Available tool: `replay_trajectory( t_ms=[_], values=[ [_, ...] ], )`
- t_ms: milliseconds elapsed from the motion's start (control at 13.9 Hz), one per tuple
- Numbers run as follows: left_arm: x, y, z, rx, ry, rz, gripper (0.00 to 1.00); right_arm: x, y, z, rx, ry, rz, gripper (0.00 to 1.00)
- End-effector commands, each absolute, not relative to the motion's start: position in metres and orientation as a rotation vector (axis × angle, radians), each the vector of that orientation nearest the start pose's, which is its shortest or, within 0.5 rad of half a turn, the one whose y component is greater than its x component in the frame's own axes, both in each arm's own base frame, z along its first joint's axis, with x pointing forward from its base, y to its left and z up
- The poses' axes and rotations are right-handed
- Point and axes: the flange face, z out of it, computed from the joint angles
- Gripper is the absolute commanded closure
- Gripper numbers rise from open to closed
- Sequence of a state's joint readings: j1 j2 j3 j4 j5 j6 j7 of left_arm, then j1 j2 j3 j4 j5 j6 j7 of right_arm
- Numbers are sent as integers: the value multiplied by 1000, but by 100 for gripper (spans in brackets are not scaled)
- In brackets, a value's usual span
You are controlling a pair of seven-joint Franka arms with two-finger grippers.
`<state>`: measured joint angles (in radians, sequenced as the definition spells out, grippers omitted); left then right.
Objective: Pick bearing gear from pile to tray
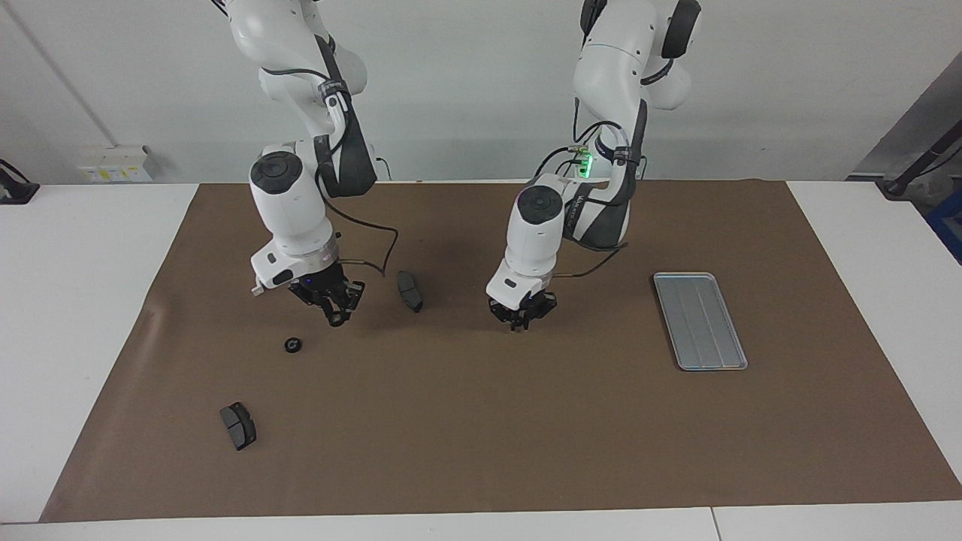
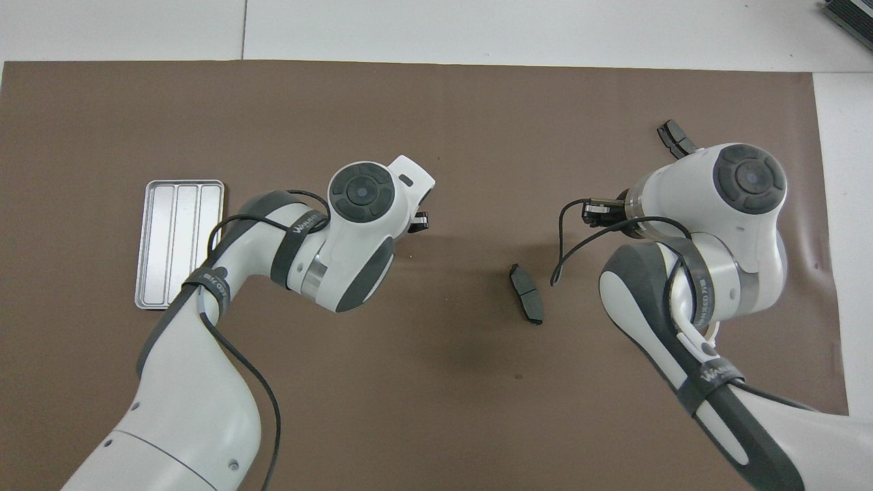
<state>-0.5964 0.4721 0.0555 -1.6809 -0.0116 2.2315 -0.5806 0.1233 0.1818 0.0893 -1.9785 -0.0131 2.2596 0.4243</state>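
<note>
One black bearing gear (image 1: 292, 345) lies on the brown mat, toward the right arm's end of the table. My right gripper (image 1: 336, 318) hangs well above the mat beside that gear, shut on a small round dark part that looks like another bearing gear. My left gripper (image 1: 518, 324) hovers low over the middle of the mat with its fingertips shut; I cannot see whether anything is between them. In the overhead view only its black tip (image 2: 419, 222) shows. The silver tray (image 1: 699, 321) (image 2: 179, 244) lies toward the left arm's end with nothing in it.
A dark brake pad (image 1: 409, 291) (image 2: 526, 303) lies between the two grippers. A second brake pad (image 1: 238, 425) (image 2: 674, 138) lies farther from the robots, toward the right arm's end. White table (image 1: 90, 300) borders the mat.
</note>
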Motion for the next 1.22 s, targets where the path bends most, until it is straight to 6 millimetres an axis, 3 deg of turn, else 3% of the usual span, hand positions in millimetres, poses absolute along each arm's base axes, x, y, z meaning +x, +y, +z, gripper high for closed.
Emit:
replay_trajectory(
  t_ms=[0,288,432,648,864,935,1007,1079,1151],
  values=[
    [630,-276,359,-3155,-54,-117,90,586,168,395,-3015,399,-212,100],
    [662,-159,361,-3157,79,-85,89,576,283,379,-2881,575,-260,100],
    [665,-104,356,-3146,181,-46,89,569,314,371,-2846,614,-256,100],
    [660,-43,345,-3136,281,-11,89,551,385,321,-2821,654,-218,100],
    [646,-13,332,-3131,338,3,88,552,387,311,-2866,611,-261,97],
    [641,-10,323,-3131,330,-9,86,551,386,307,-2871,610,-255,87],
    [636,-10,316,-3129,326,-33,80,550,386,305,-2873,610,-252,60],
    [632,-9,313,-3127,322,-59,76,550,385,303,-2873,612,-252,10],
    [629,-10,310,-3127,323,-69,70,549,385,302,-2877,611,-251,0]
  ],
)
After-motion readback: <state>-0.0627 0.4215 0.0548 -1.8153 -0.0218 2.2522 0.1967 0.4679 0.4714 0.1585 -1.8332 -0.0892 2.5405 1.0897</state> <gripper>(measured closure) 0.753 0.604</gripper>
